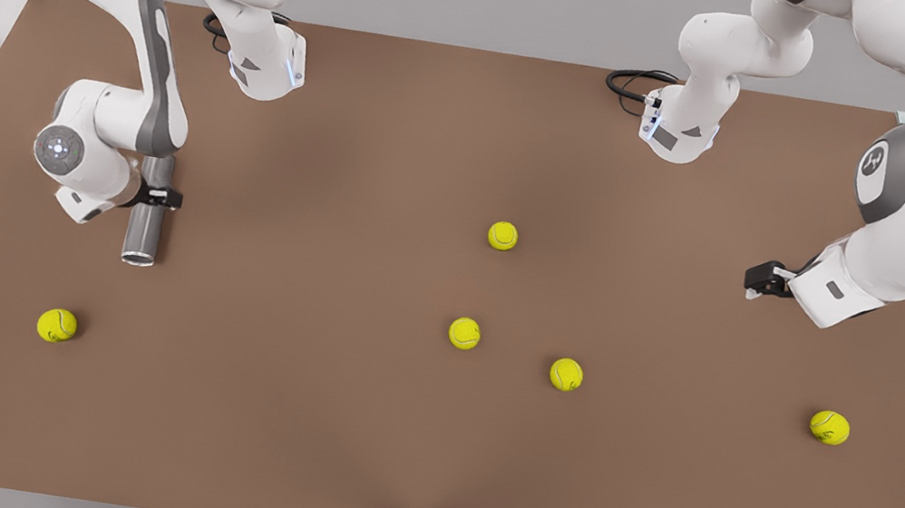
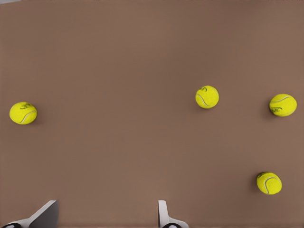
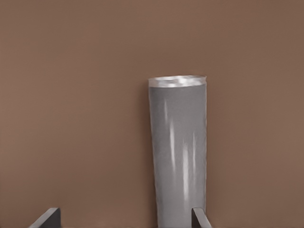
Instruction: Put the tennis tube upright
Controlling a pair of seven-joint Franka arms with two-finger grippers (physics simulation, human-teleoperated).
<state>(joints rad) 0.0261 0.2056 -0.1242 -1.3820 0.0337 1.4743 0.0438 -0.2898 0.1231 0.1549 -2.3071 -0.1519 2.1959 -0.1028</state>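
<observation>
Front view: the tennis tube (image 1: 143, 230) lies on its side on the brown table (image 1: 291, 448), toward the front view's left, with its hollow end facing the near edge. Its far end is covered by the wrist of the arm there. This is the right arm. The right gripper (image 1: 160, 197) sits low against the tube's side, but its fingers cannot be made out from here. Five tennis balls are scattered around: one (image 1: 56, 325) near the tube's hollow end, three ( (image 1: 502, 236), (image 1: 464, 333), (image 1: 566, 374)) mid-table, and one (image 1: 829, 427) at the front view's right. The left gripper (image 1: 765, 279) hangs above the table on that right side, well apart from the tube.

Left wrist view: the left gripper (image 2: 107, 214) has its fingers spread wide with nothing between them. Bare table and four tennis balls ( (image 2: 23, 113), (image 2: 207, 97), (image 2: 282, 105), (image 2: 269, 183)) lie beyond.

Right wrist view: the right gripper (image 3: 124, 217) is spread wide and grips nothing. The tennis tube (image 3: 179, 152) runs away from the camera just beside one finger (image 3: 199, 217). Whether the two touch cannot be told.
</observation>
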